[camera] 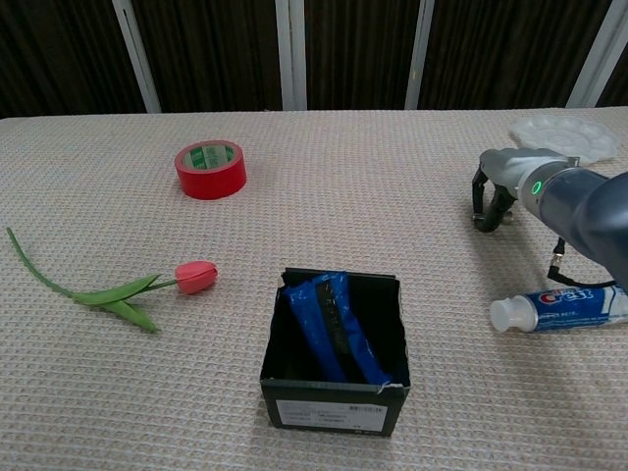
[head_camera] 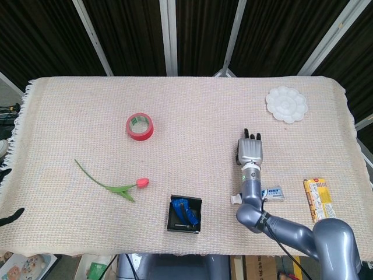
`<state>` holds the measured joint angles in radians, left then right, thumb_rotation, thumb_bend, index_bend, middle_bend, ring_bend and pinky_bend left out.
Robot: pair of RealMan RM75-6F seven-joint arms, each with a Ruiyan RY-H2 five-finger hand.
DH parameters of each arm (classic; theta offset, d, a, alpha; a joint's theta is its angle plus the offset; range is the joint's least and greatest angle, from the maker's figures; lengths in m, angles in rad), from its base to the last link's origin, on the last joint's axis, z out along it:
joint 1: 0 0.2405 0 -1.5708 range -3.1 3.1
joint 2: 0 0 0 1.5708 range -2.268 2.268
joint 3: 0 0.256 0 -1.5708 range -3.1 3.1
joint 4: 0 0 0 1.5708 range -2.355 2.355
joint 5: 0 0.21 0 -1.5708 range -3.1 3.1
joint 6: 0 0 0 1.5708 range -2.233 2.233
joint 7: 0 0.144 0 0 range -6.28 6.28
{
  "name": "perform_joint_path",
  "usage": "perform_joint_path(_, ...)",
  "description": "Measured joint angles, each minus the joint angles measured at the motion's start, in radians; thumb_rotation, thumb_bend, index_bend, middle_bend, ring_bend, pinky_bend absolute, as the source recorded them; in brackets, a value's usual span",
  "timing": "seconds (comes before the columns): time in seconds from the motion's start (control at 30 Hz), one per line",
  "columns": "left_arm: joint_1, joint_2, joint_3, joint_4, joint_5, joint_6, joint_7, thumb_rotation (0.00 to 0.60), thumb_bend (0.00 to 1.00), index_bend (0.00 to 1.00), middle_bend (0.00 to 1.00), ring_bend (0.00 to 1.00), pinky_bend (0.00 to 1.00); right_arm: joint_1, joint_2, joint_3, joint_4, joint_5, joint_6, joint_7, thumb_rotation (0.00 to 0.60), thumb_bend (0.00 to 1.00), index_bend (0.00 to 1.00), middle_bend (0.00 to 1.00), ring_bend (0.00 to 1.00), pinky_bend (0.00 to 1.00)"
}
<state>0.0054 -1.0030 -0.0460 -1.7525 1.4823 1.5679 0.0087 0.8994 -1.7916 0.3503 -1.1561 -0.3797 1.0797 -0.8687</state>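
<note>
Fingers (camera: 485, 201) of our right hand (head_camera: 249, 151) curl down toward the cloth, tips on or just above it, we can't tell which. Nothing between them: clenched-ish claw, no grasp. Left hand shows only as dark fingertips at the left edge of the head view.

Nearest thing is the toothpaste tube (camera: 559, 307), lying flat behind the fingers, toward the robot's body and under the forearm line, cap end pointing to the robot's left. Apart from the fingertips, not touching. In the head view the wrist covers part of the tube (head_camera: 269, 194).

Other stuff relative to the fingers:
- white palette dish (head_camera: 286, 104) ahead and to the right, well apart
- yellow snack pack (head_camera: 317, 199) back and right, beyond the tube
- black box (camera: 334, 358) with blue packets inside, back and left
- red tape roll (head_camera: 139, 126) and tulip (head_camera: 122, 186) far left

Risks as we judge them:
- hand sits past the tube, so any pullback drags wrist or forearm over it and rolls or shoves it toward the table edge
- curled tips that low could snag the woven cloth (head_camera: 192, 116) and bunch it, shifting everything
- closing from this pose grabs cloth, not tube; fingers need to spread first
- head view of the tube is partly blocked by our own arm, so aligning from it alone is shaky; the chest view is better
</note>
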Motion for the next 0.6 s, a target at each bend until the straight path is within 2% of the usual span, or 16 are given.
perform_joint_path(0.33, -0.001, -0.003, 0.001, -0.001, 0.006, 0.003, 0.005, 0.6, 0.24, 0.16, 0.0, 0.0, 0.0, -0.001, 0.003, 0.008, -0.002, -0.003, 0.001, -0.003, 0.6, 0.37, 0.63, 0.09, 0.17, 0.12)
perform_joint_path(0.6, 0.0, -0.003, 0.001, 0.0, 0.005, 0.004, 0.005, 0.6, 0.24, 0.16, 0.0, 0.0, 0.0, -0.007, 0.017, 0.021, -0.032, -0.02, 0.011, 0.021, 0.6, 0.37, 0.64, 0.09, 0.18, 0.12)
